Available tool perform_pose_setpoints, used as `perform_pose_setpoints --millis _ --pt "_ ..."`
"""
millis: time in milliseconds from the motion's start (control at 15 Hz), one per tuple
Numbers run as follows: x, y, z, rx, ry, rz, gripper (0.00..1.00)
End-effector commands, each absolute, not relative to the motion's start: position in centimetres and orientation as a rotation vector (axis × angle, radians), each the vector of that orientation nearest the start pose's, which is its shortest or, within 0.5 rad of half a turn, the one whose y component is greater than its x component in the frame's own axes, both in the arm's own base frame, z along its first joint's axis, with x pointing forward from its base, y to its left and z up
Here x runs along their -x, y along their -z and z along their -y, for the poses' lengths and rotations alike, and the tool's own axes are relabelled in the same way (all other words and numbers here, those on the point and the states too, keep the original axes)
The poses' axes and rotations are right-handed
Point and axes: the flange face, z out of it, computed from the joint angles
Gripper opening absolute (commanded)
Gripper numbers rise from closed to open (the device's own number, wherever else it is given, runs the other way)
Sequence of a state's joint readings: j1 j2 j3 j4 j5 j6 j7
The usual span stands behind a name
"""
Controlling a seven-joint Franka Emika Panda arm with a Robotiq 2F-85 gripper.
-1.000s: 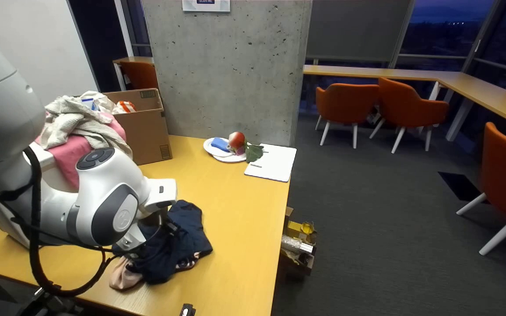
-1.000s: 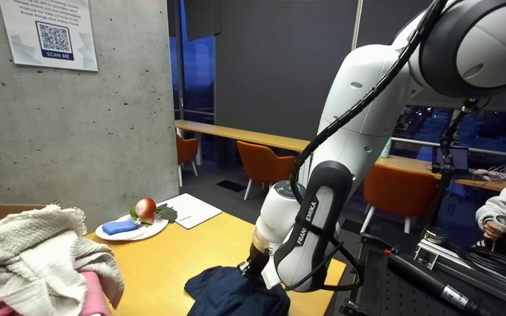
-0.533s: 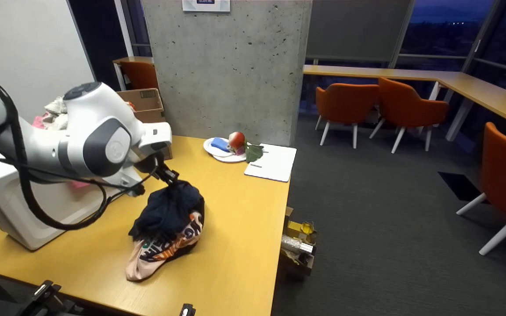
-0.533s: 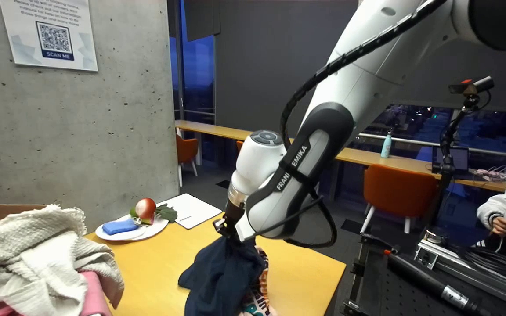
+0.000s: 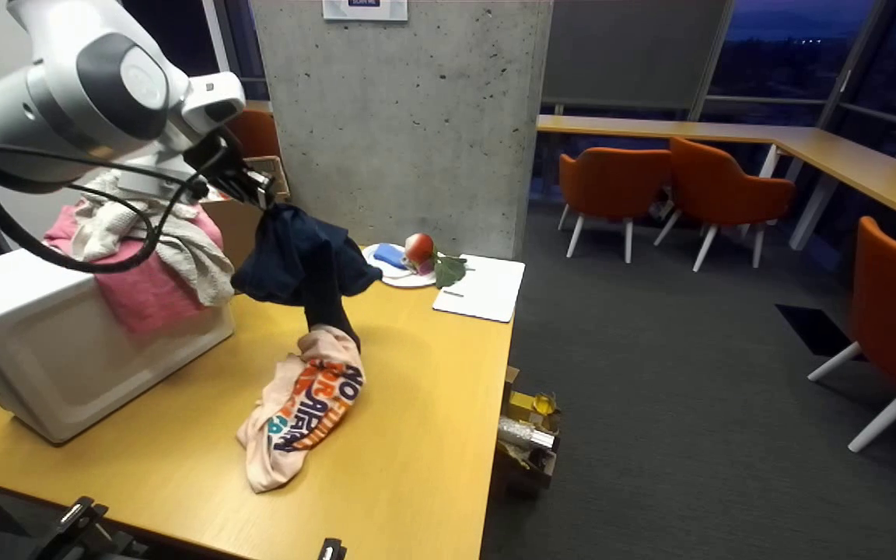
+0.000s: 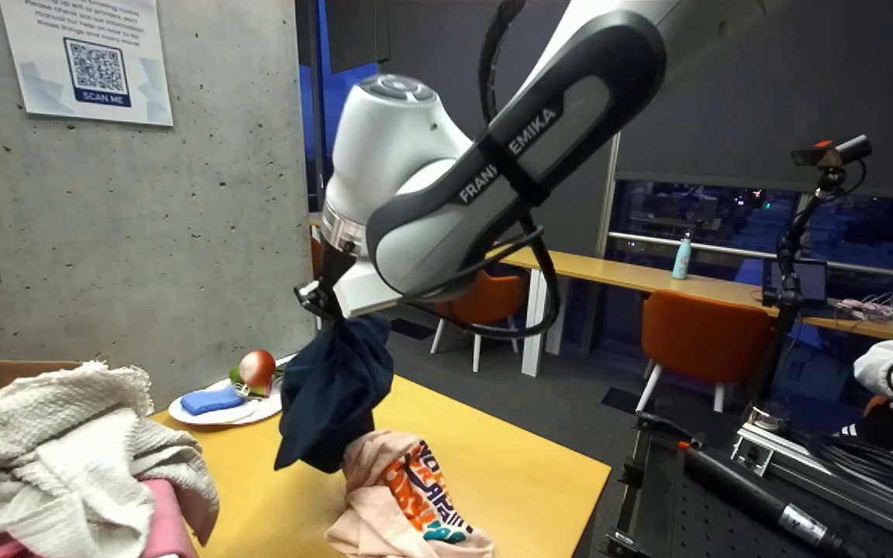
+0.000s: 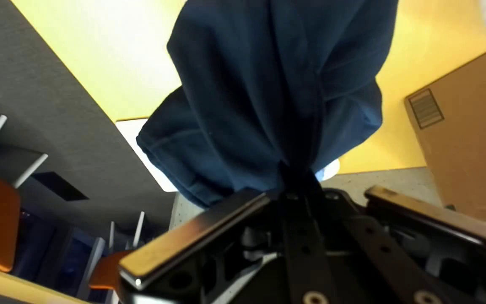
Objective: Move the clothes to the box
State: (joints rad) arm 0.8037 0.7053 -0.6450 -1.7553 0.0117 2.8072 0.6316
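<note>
over the bench [image 5: 409, 412], the pincer [image 5: 264, 200] is clenched on the bunched top of a navy cloth [image 5: 300, 257], which hangs down from it in loose folds. a narrow dark strip runs from those folds to a peach cloth [image 5: 312, 404] printed with orange, dark and teal letters; the two meet there, though i cannot tell if they are joined. the peach cloth lies crumpled on the bench; whether its upper end is lifted, i cannot tell. the brown box [image 7: 471, 139] stands off to one side: in the wrist view a gap of bench shows between it and the navy cloth, which hangs outside it. in an exterior view, a white case [image 5: 106, 358] stands on the bench in front of the box, with a pink cloth [image 5: 156, 292] draped down its side and a cream cloth [image 5: 201, 268] heaped over the pink one. in both exterior views, a plate [image 6: 233, 419] sits near a concrete pillar [image 5: 401, 117], holding a blue block [image 6: 210, 400] and a red-and-white ball [image 6: 257, 368]. just beside the plate lies a white board [image 5: 487, 288], and a green leaf [image 5: 450, 271] overlaps its edge. farther back, orange chairs [image 5: 615, 180] stand on a dark floor [image 5: 650, 428], and a pale blue bottle [image 6: 681, 260] stands near the window [image 6: 733, 213].
</note>
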Motion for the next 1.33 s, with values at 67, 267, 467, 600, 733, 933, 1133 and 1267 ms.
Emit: perform_pose_setpoints --millis 67,267,467,600,733,933,1133,1267 --pt "-68.3 -36.9 -24.2 3.121 1.039 -0.334 0.01" --pt "-67.9 -40.5 -29.2 3.111 1.083 -0.253 0.01" --pt "-67.9 -41.5 -34.2 3.095 1.088 -0.18 0.01" --pt "-67.6 -41.6 -37.1 3.082 1.069 -0.128 0.01" --pt "-67.0 -41.0 -39.9 3.065 1.032 -0.067 0.01" --pt "-66.7 -38.5 -42.5 3.04 0.977 -0.003 0.01" --pt "-67.2 -36.4 -43.9 2.999 0.933 0.045 0.01" --pt "-67.3 -35.7 -45.1 2.963 0.903 0.075 0.01"
